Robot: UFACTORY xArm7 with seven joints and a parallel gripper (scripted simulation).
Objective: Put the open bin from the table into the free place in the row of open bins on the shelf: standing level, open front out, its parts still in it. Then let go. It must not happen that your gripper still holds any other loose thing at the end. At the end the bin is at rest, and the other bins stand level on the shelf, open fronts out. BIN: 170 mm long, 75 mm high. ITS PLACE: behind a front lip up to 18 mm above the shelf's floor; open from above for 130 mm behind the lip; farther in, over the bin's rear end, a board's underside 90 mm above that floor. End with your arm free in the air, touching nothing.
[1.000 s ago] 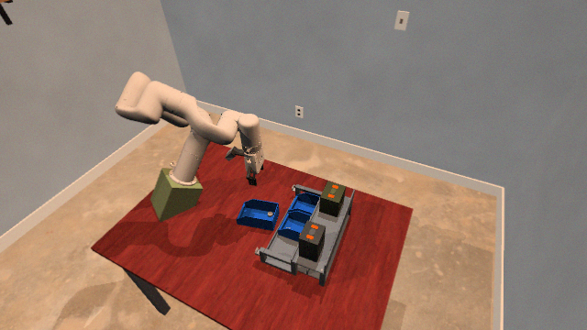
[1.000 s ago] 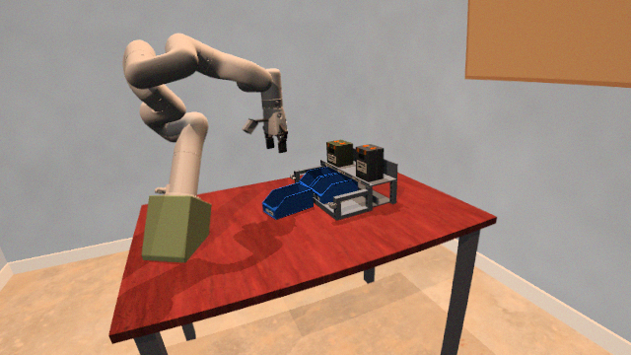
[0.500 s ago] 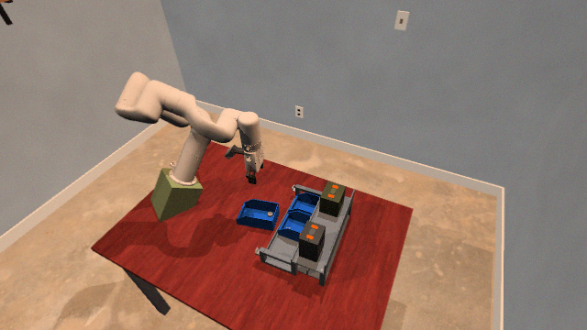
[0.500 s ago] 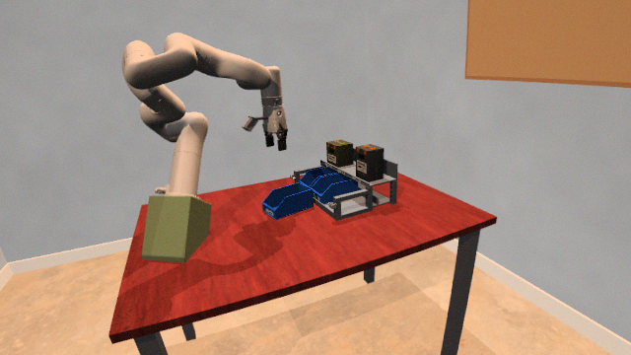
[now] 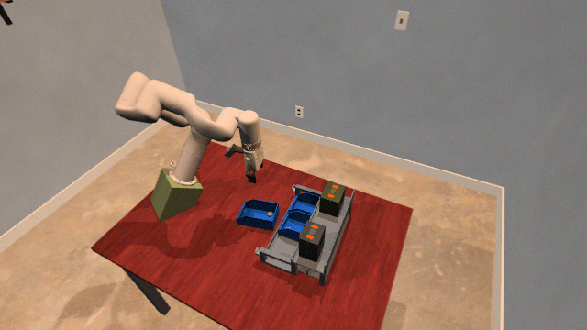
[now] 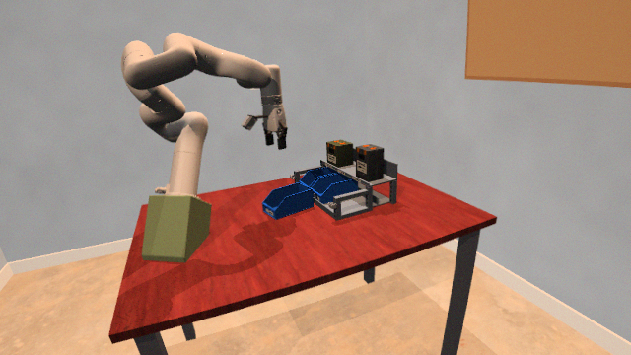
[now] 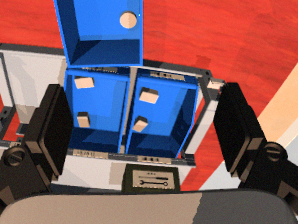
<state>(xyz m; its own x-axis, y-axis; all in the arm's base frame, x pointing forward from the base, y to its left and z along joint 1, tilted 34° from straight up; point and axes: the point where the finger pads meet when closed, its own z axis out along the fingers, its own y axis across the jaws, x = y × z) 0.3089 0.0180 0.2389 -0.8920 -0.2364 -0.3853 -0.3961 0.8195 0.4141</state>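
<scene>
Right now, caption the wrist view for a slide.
Open pincer above two blue shelf bins, each holding two pale blocks.

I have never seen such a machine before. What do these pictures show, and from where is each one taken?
The machine is one pale jointed arm on a green base. At its end are two black jaws, which are open and hold nothing.

The top picture looks down from high up. The exterior picture looks from the side, across the table. The wrist picture looks from the arm's end, past the jaws.

On the red table stands a blue bin with a round part inside. Beside it is a grey shelf: two more blue bins in front, one free place next to them, and two dark boxes on the higher board behind.
</scene>
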